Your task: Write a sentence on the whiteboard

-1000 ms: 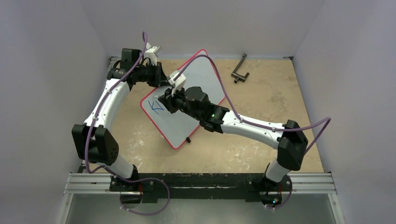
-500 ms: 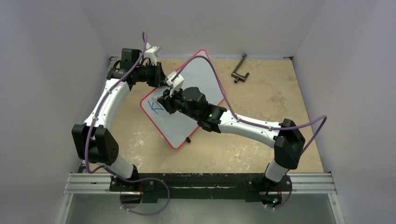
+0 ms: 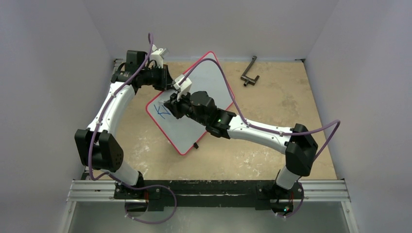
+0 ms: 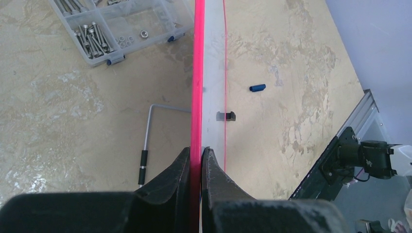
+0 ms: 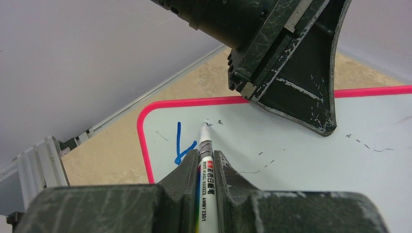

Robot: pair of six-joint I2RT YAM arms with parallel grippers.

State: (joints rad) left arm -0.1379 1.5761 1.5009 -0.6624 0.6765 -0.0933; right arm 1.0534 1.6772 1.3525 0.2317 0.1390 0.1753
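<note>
Scene: two arms meet over a whiteboard [image 3: 183, 132] that lies slantwise on the far left part of a tan table [image 3: 272, 107].
Whiteboard: white face, thin red rim, rounded corners; a small black clip [image 3: 195, 145] sits at its near edge.
Left gripper [image 4: 197, 151]: its fingers are pressed together on the board's red rim, one on each face; the overhead view places this grip at the board's far-left edge.
Right gripper [image 5: 205, 156]: it is clamped on a white marker [image 5: 207, 177] whose barrel runs out between the fingers toward the board.
Marker tip: it is at the board's face near the rounded left corner, just right of the blue ink; whether it touches cannot be told.
Sentence [image 5: 180, 145]: only a few blue strokes show, a K-like mark near the board's left corner, with the rest of the white face unwritten.
Left wrist view: a clear compartment box [image 4: 121, 24] of screws and a bent metal key [image 4: 145, 141] lie on one side of the board's edge, and a small blue cap [image 4: 257, 88] lies on the other.
Far right of table: a dark L-shaped tool [image 3: 249, 73] lies well apart from the board.
</note>
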